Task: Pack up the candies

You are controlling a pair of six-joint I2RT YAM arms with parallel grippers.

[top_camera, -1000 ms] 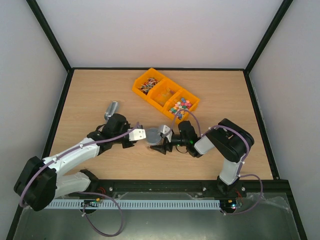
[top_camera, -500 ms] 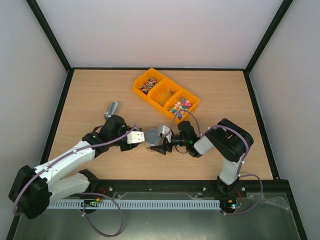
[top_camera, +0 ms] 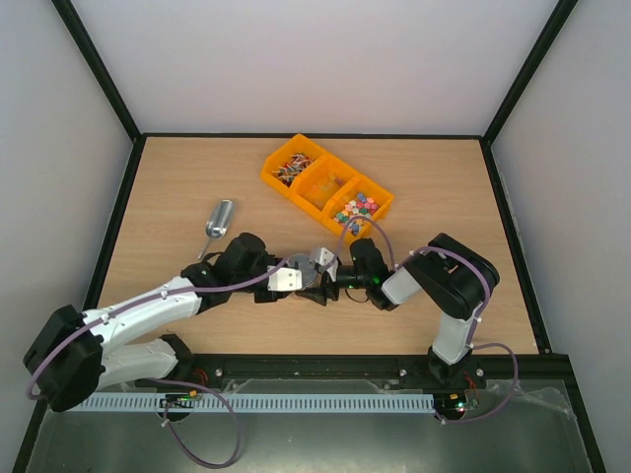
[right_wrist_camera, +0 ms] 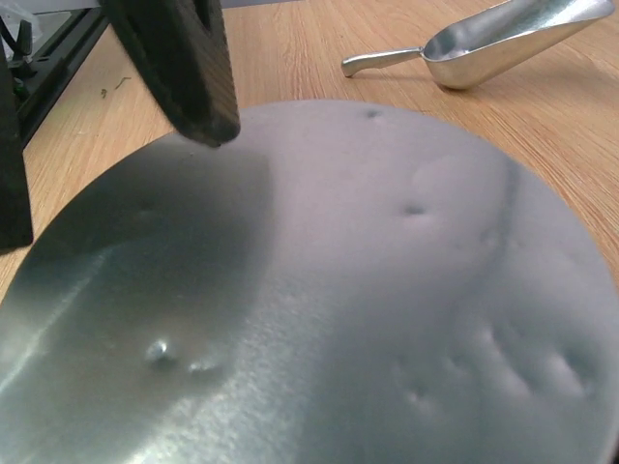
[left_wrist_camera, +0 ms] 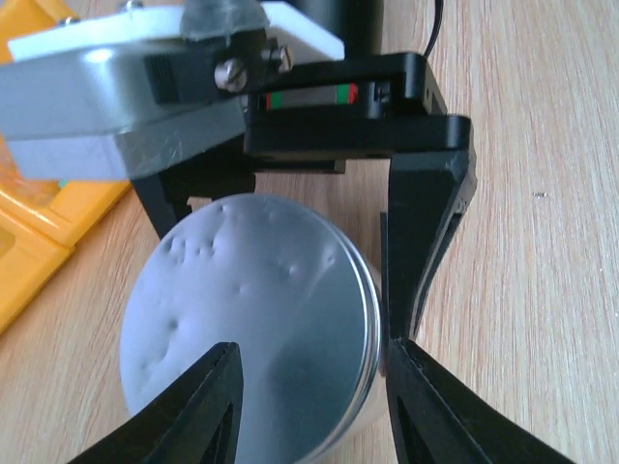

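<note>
The candies lie in an orange three-part tray [top_camera: 327, 185]: mixed red-white-dark pieces [top_camera: 291, 168], amber pieces [top_camera: 323, 187] and pastel cubes [top_camera: 357, 209]. A grey round tin [left_wrist_camera: 251, 309] with a dented lid stands on the table in front of the tray. My right gripper [top_camera: 317, 273] is shut on it, with its black fingers [left_wrist_camera: 426, 232] flanking the rim. The lid [right_wrist_camera: 319, 290] fills the right wrist view and hides that gripper's own fingers. My left gripper [left_wrist_camera: 309, 387] is open at the tin's near edge, one fingertip [left_wrist_camera: 218, 406] over the lid and the other beside the rim.
A silver metal scoop [top_camera: 219, 219] lies on the wood left of the arms, apart from both grippers, and shows behind the tin [right_wrist_camera: 503, 39]. The tray's orange corner [left_wrist_camera: 39, 242] is close behind the tin, to its right. Black frame rails border the table.
My left gripper has opened and moved right, up to the tin. The scoop, half hidden by the left arm before, now lies in full view. The right arm has not moved.
</note>
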